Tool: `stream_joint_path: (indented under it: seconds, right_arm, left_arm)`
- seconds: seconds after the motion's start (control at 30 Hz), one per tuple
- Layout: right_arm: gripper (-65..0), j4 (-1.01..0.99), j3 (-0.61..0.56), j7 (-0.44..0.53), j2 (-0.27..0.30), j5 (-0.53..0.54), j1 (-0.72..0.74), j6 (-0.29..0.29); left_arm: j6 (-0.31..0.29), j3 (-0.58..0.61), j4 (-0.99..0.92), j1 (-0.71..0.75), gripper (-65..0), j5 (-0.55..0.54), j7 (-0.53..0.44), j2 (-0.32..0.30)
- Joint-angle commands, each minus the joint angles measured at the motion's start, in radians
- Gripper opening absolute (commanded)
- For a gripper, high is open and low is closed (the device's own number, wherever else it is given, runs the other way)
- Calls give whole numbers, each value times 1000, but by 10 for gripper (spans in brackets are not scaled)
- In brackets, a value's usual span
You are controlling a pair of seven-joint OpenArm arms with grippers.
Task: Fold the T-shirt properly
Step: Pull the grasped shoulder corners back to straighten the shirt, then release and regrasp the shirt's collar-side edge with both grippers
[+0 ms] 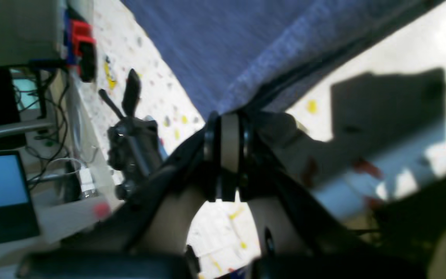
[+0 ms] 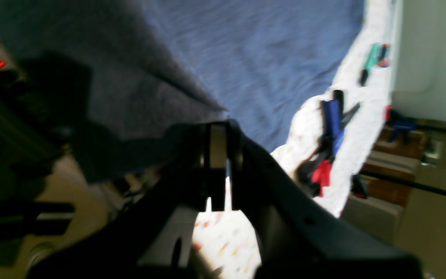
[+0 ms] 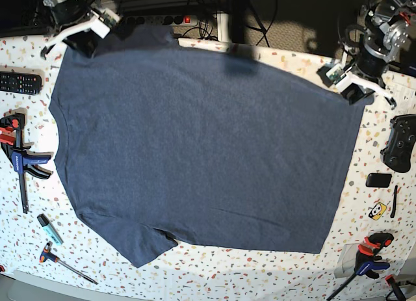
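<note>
The navy T-shirt (image 3: 201,145) is spread out with its far edge held up, plain side up, over most of the speckled table (image 3: 195,265). My left gripper (image 3: 357,93) is at the shirt's far right corner. In the left wrist view the left gripper (image 1: 229,120) is shut on that fabric corner (image 1: 227,46). My right gripper (image 3: 94,39) is at the shirt's far left corner. In the right wrist view the right gripper (image 2: 218,131) is shut on the cloth (image 2: 265,58). The white lettering is hidden.
A remote (image 3: 19,83), a red-and-blue clamp (image 3: 19,161), a teal marker (image 3: 49,228) and a small hand tool (image 3: 65,262) lie along the left edge. A black game controller (image 3: 398,142), a small black box (image 3: 378,179) and another clamp (image 3: 367,255) lie on the right.
</note>
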Motion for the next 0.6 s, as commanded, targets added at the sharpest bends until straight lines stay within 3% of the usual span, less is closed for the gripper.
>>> stream_joint_path:
  seconds: [0.0,0.2,0.33,0.43,0.57]
  right_arm:
    - [-650,16,8,3,9,-3,15,-30]
    - [-650,13,7,5,8,58,132,-14]
    - [-650,-9,7,7,-8,57,217,-12]
    - [-650,-50,5,29,-14,82,277,27]
    - [-650,-89,5,46,-20,132,343,39]
  left_arm:
    - [16,-8,11,-19,-650,8,7,-17]
    - [14,-8,6,-90,-650,-114,8,-17]
    - [13,-8,-32,-128,-650,-116,-37,-16]
    - [-23,-8,-78,-160,-650,-143,-91,-14]
    - [-53,-8,-150,-218,-650,-130,-116,37]
